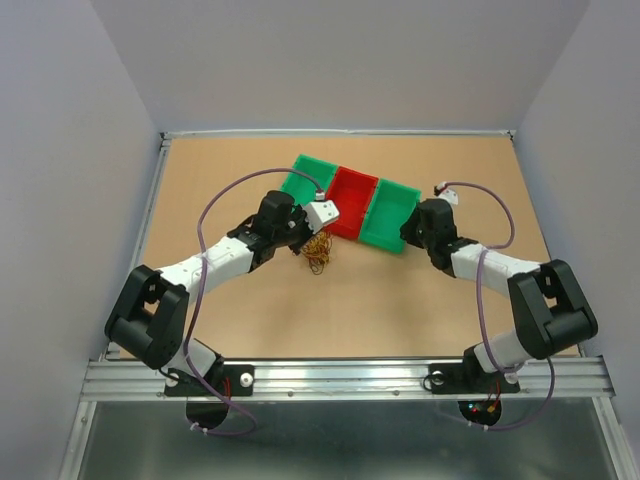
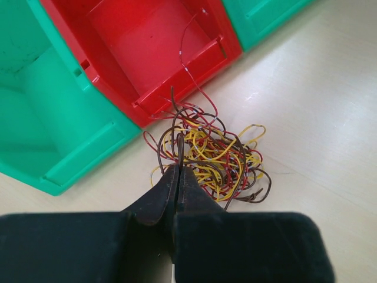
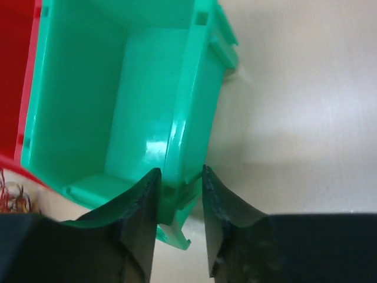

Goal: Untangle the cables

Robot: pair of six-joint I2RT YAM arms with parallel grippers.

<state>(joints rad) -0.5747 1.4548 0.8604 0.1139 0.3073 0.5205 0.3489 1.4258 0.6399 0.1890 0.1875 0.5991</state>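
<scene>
Neighbouring cables [image 2: 212, 156], red bin [image 2: 129, 41], green bin [image 3: 76, 106]

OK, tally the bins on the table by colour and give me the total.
Green bins: 2
Red bin: 1
Total: 3

Tan tabletop [image 1: 250, 320], plain grey walls [image 1: 380, 60] on three sides, aluminium rail [image 1: 340, 378] along near edge.
</scene>
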